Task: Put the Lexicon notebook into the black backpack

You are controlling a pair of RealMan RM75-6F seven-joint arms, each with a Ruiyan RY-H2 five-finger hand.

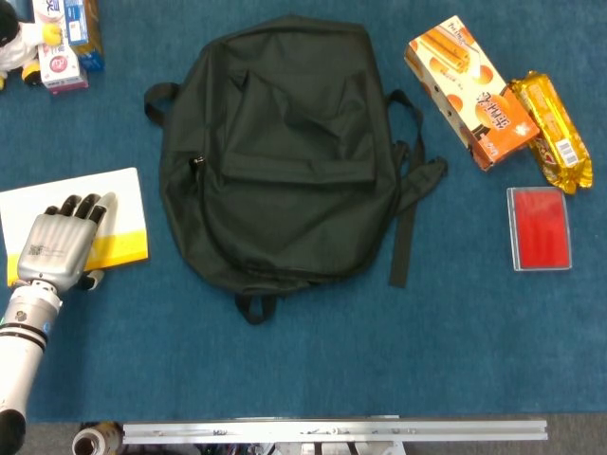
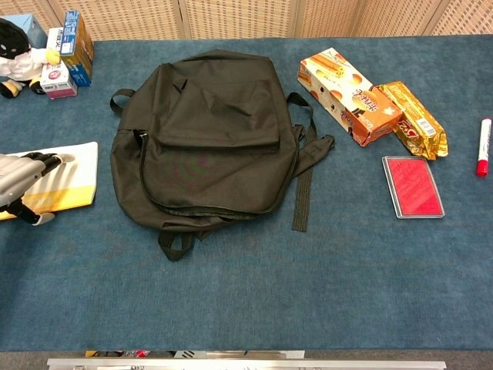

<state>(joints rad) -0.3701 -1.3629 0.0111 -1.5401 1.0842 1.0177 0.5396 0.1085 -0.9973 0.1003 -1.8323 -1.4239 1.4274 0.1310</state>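
Notebook (image 1: 119, 213) is lying flat on the blue counter (image 1: 313, 360), white cover with a yellow band, directly under the left robot hand (image 1: 59, 244). The robot hand is resting palm-down on the cover, fingers stretched forward and slightly apart, nothing wrapped or pinched as far as the head view is showing. Judgement: it is pressing flat to pin or slide the notebook, since a thin flat cover offers no edge to close on from above. No lift is under way yet; the notebook is sitting fully on the counter.

Black backpack (image 1: 280, 152) is lying face-up just to the right of the robot hand, a strip of bare counter between it and the notebook. Its zippers are looking closed, though dark fabric is making that hard to confirm; if so, it needs opening first.

Well beyond the backpack to the right: an orange snack box (image 1: 469, 90), a gold packet (image 1: 553, 128) touching it, a red case (image 1: 539, 227), and a red marker (image 2: 483, 146) seen only in the chest view. Ahead of the robot hand, small boxes (image 1: 64, 43) and a toy are being cropped by the frame.

Hidden: the notebook's left edge, any title print. The chest view is cutting off most of the robot hand. Right robot hand is showing in neither view.
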